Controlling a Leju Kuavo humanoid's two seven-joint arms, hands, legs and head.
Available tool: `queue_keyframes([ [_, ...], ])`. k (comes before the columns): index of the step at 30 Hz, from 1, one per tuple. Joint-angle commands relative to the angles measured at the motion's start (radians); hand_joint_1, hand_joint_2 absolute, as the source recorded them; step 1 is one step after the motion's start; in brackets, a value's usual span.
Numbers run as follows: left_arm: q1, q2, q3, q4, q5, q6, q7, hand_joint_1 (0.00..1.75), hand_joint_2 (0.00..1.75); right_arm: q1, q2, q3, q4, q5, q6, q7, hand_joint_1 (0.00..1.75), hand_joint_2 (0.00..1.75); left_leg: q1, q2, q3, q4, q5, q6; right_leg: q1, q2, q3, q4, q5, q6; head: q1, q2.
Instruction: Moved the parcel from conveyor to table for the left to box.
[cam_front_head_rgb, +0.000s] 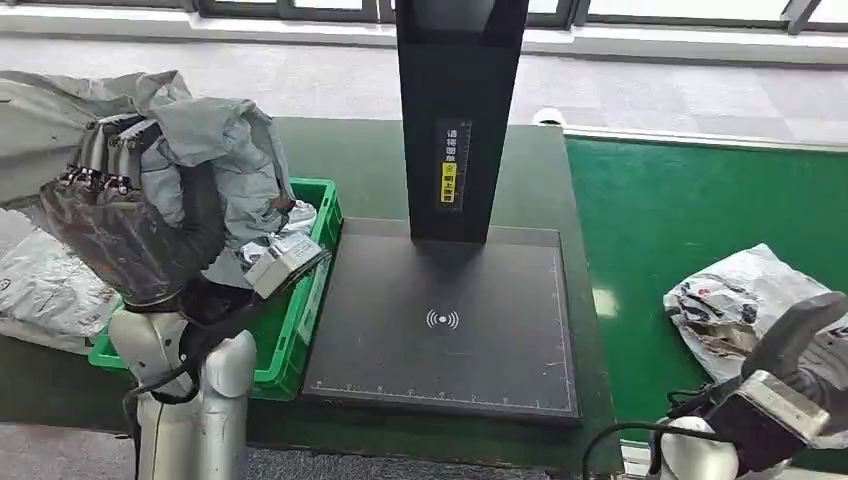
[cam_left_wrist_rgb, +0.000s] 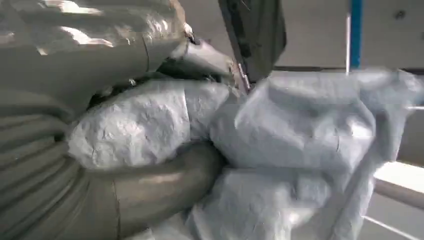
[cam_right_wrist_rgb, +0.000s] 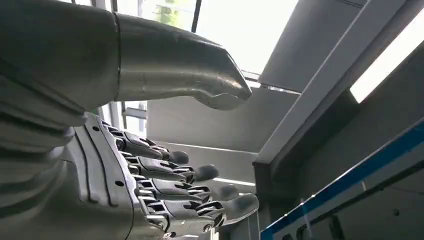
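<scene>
The left hand (cam_front_head_rgb: 120, 215) is raised at the left of the scene, above the near-left end of the green bin (cam_front_head_rgb: 300, 300), and it grips a grey plastic parcel (cam_front_head_rgb: 215, 150). The parcel is crumpled and bunched; its bulk rises above and to the right of the hand, over the bin, with a loose fold trailing off to the far left. Its long axis cannot be told for certain, since the bag is wadded up. In the left wrist view the parcel (cam_left_wrist_rgb: 300, 130) is pressed against the thick grey thumb (cam_left_wrist_rgb: 150, 185).

The right hand (cam_front_head_rgb: 800, 370) sits low at the near right, over the green conveyor (cam_front_head_rgb: 680, 210), its fingers (cam_right_wrist_rgb: 190, 190) spread and holding nothing. A second bagged parcel (cam_front_head_rgb: 730, 300) lies on the conveyor just beside it.

Between bin and conveyor lies a dark scanner plate (cam_front_head_rgb: 440, 320) with a black post (cam_front_head_rgb: 460, 110) at its far edge.
</scene>
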Motion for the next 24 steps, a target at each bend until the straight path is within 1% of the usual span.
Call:
queue_keyframes([
  [1, -0.123, 0.046, 0.266, 0.576, -0.076, -0.004, 0.209, 1.75, 1.75, 0.018, 0.025, -0.023, -0.011, -0.003, -0.001, 0.001, 0.00, 1.75, 0.000, -0.003, 0.005, -0.005, 0.003, -0.002, 0.000, -0.004, 0.005, -0.004, 0.001, -0.001, 0.000, 0.000],
  [2, -0.123, 0.046, 0.266, 0.576, -0.076, -0.004, 0.209, 1.75, 1.75, 0.018, 0.025, -0.023, -0.011, -0.003, -0.001, 0.001, 0.00, 1.75, 0.000, -0.001, 0.004, -0.002, 0.002, -0.002, 0.000, -0.002, 0.004, -0.002, 0.001, -0.001, 0.000, 0.000],
  [3, -0.137, 0.063, 0.263, 0.607, -0.071, -0.004, 0.220, 1.75, 1.75, 0.025, 0.025, -0.021, -0.018, -0.004, -0.001, 0.001, 0.00, 1.75, 0.001, -0.001, 0.004, -0.003, 0.003, -0.002, 0.001, -0.002, 0.004, -0.003, 0.002, -0.002, 0.000, 0.000],
  [4, -0.190, 0.126, 0.308, 0.693, -0.008, -0.004, 0.162, 1.75, 1.75, 0.024, 0.025, -0.019, -0.018, -0.002, -0.001, 0.001, 0.00, 1.75, 0.002, 0.001, 0.002, -0.001, 0.002, -0.002, 0.002, 0.000, 0.002, -0.002, 0.002, -0.002, 0.000, 0.000],
  [5, -0.143, 0.121, 0.213, 0.689, -0.025, -0.004, 0.277, 1.75, 1.75, 0.043, 0.025, -0.010, -0.033, -0.007, -0.001, 0.001, 0.00, 1.75, 0.002, -0.001, 0.003, -0.003, 0.003, -0.003, 0.003, -0.002, 0.003, -0.004, 0.002, -0.002, 0.000, 0.000],
  [6, -0.151, 0.093, 0.229, 0.703, -0.059, -0.004, 0.286, 1.75, 1.75, 0.033, 0.025, -0.010, -0.022, -0.005, -0.001, 0.001, 0.00, 1.75, 0.001, -0.001, 0.004, -0.003, 0.003, -0.003, 0.001, -0.002, 0.004, -0.002, 0.001, -0.002, 0.000, 0.000],
  [7, -0.192, 0.128, 0.217, 0.760, -0.030, -0.004, 0.295, 1.75, 1.75, 0.031, 0.015, -0.014, -0.024, -0.020, 0.004, 0.001, 0.00, 1.75, 0.001, -0.001, 0.005, -0.005, 0.003, -0.003, 0.001, -0.003, 0.006, -0.004, 0.002, -0.002, 0.000, 0.000],
  [8, -0.170, 0.097, 0.246, 0.750, -0.070, -0.004, 0.290, 1.75, 1.75, 0.029, 0.025, -0.006, -0.016, -0.005, -0.001, 0.001, 0.00, 1.75, 0.001, -0.002, 0.003, -0.002, 0.003, -0.003, 0.001, -0.003, 0.004, -0.002, 0.001, -0.002, 0.000, 0.000],
  [9, -0.143, 0.108, 0.246, 0.747, -0.046, -0.004, 0.277, 1.75, 1.75, 0.033, 0.025, -0.002, -0.019, -0.004, -0.001, 0.001, 0.00, 1.75, 0.002, -0.002, 0.003, -0.003, 0.003, -0.003, 0.002, -0.003, 0.004, -0.003, 0.002, -0.002, 0.000, 0.000],
  [10, -0.169, 0.095, 0.257, 0.775, -0.072, -0.004, 0.293, 1.75, 1.75, 0.029, 0.025, -0.002, -0.015, -0.004, -0.001, 0.001, 0.00, 1.75, 0.001, 0.000, 0.003, -0.002, 0.002, -0.003, 0.001, -0.001, 0.003, -0.002, 0.002, -0.002, 0.000, 0.000],
  [12, -0.170, 0.094, 0.269, 0.789, -0.076, -0.004, 0.292, 1.75, 1.75, 0.023, 0.025, -0.002, -0.008, -0.004, -0.001, 0.001, 0.00, 1.75, 0.001, -0.001, 0.001, -0.002, 0.002, -0.003, 0.001, -0.001, 0.002, -0.002, 0.002, -0.002, 0.000, 0.000],
  [19, -0.171, 0.105, 0.274, 0.807, -0.076, -0.004, 0.333, 1.75, 1.75, 0.013, 0.025, 0.004, 0.015, 0.004, -0.001, 0.001, 0.00, 1.75, 0.001, 0.000, 0.000, -0.001, 0.001, -0.003, 0.001, 0.000, 0.001, -0.001, 0.001, -0.002, 0.000, 0.000],
  [20, -0.161, 0.105, 0.276, 0.779, -0.076, -0.004, 0.332, 0.66, 1.75, 0.012, 0.025, 0.006, 0.019, 0.004, -0.001, 0.001, 0.00, 1.75, 0.002, 0.000, 0.001, -0.002, 0.002, -0.003, 0.002, 0.000, 0.002, -0.002, 0.002, -0.002, 0.000, 0.000],
  [24, -0.161, 0.105, 0.276, 0.779, -0.076, -0.004, 0.332, 0.66, 1.75, 0.012, 0.025, 0.006, 0.019, 0.004, -0.001, 0.001, 0.00, 1.75, 0.002, 0.001, 0.001, -0.001, 0.001, -0.003, 0.002, 0.001, 0.001, -0.002, 0.002, -0.002, 0.000, 0.000],
])
